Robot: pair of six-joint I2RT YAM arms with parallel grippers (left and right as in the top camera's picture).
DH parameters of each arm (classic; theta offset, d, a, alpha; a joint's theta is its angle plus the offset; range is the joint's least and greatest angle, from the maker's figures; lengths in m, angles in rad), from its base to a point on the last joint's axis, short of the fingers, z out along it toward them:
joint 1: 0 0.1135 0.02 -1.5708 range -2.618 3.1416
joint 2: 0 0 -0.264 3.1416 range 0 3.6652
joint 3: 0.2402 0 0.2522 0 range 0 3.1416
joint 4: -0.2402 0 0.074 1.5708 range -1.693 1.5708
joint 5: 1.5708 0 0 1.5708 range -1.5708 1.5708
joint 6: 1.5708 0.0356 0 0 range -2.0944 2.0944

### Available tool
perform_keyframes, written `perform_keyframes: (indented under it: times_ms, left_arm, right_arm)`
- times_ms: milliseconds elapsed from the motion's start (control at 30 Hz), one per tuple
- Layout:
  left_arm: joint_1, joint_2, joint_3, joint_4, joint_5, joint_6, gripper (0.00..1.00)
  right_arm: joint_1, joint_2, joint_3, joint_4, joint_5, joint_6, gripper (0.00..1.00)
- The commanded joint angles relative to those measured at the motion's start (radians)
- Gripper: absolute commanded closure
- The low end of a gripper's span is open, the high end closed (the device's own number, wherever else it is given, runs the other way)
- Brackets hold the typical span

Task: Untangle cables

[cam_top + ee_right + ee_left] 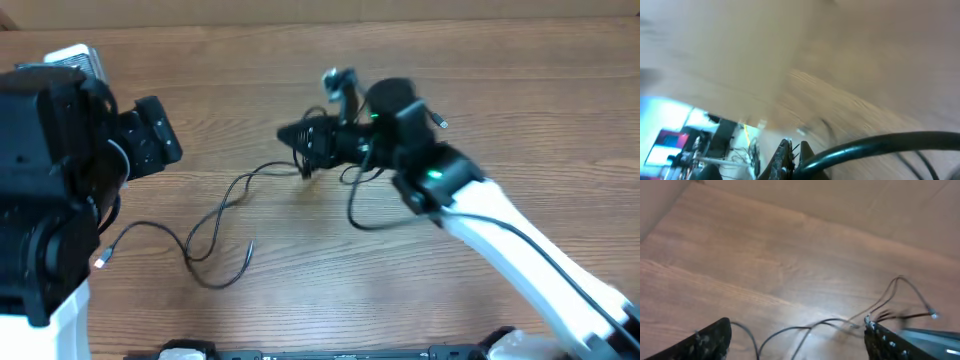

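Here, the right fingers (298, 135) pinch the cables (215, 225), left fingers (710, 340) spread.

cables (222, 205) on table (330, 300), between left claw (160, 140) and right claw (303, 140), one end at right claw

Right wrist view is motion-blurred; overhead, cables (222, 205) disappear beneath the right end effector (303, 150) at centre.

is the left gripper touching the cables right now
Apart. The overhead view shows the left gripper open, with table showing between it and the cables.
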Motion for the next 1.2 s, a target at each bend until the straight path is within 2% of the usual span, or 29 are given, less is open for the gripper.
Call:
perform_keyframes:
  times_ms: [0,33,100,267,400,500,567,700,967,1167]
  left_arm:
    - [0.005,0.034,0.009,-0.019,-0.002,0.008,0.15]
    - [0.005,0.042,0.009,-0.024,0.03,0.016,0.15]
    - [0.005,0.062,0.009,-0.02,0.181,0.111,0.14]
    - [0.005,0.121,0.009,-0.019,0.788,0.467,0.12]
    - [0.005,0.172,0.009,-0.032,1.225,0.665,0.12]
    - [0.005,0.205,0.009,-0.032,1.404,0.744,0.13]
    - [-0.003,0.232,0.009,-0.03,1.436,0.773,0.14]
    - [-0.032,0.29,0.009,-0.033,1.381,0.774,0.17]
    - [-0.101,0.377,0.009,-0.028,1.367,0.835,0.16]
    - [-0.166,0.408,0.009,0.048,1.37,0.845,0.16]
  right_arm:
    - [-0.015,-0.161,0.101,-0.01,-0.055,-0.126,0.96]
    - [-0.025,-0.192,0.119,-0.03,-0.04,-0.154,0.96]
    - [-0.045,-0.242,0.141,-0.086,0.012,-0.2,0.96]
    - [-0.128,-0.315,0.146,-0.227,0.081,-0.245,0.96]
    - [-0.201,-0.337,0.146,-0.315,0.074,-0.245,0.96]
    - [-0.216,-0.343,0.147,-0.323,0.024,-0.273,0.96]
    - [-0.217,-0.35,0.149,-0.322,0.009,-0.278,0.96]
    - [-0.217,-0.373,0.164,-0.319,-0.049,-0.289,0.96]
    - [-0.217,-0.423,0.258,-0.321,-0.102,-0.284,0.96]
    - [-0.217,-0.428,0.296,-0.32,-0.185,-0.258,0.96]
